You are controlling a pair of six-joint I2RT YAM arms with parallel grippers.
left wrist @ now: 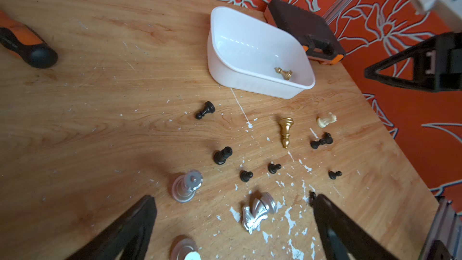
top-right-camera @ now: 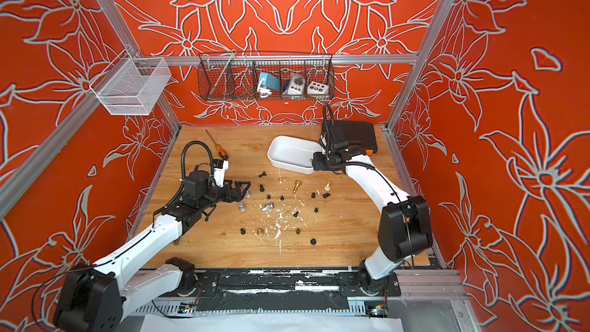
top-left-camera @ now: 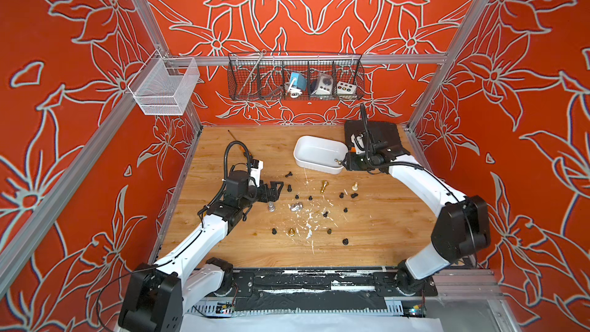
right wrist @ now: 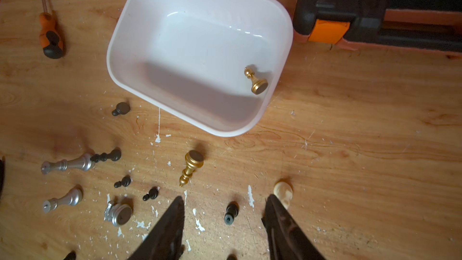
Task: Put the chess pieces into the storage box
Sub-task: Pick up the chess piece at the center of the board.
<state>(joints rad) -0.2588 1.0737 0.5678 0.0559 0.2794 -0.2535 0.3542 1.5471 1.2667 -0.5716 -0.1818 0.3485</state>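
White glossy box (top-left-camera: 314, 150), rounded corners, back of table (top-left-camera: 383, 234) beside black case (top-left-camera: 388, 130). Gold pawn (right wrist: 256, 81) lies on its side inside: clear in wrist views, barely seen in top views. Other pieces (top-left-camera: 324, 186) scattered in front. Right gripper (right wrist: 225, 197) jaws apart, empty; left gripper (left wrist: 233, 196) wide, empty.

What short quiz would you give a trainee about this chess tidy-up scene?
1. True or false: the storage box holds exactly one piece, a gold pawn.
2. The cream piece is: A) in the box, B) on the table, C) held between jaws.
3. Fill in: the jaws of the left gripper and the right gripper both stand ___.
Key: 1 true; 2 B; 3 open.
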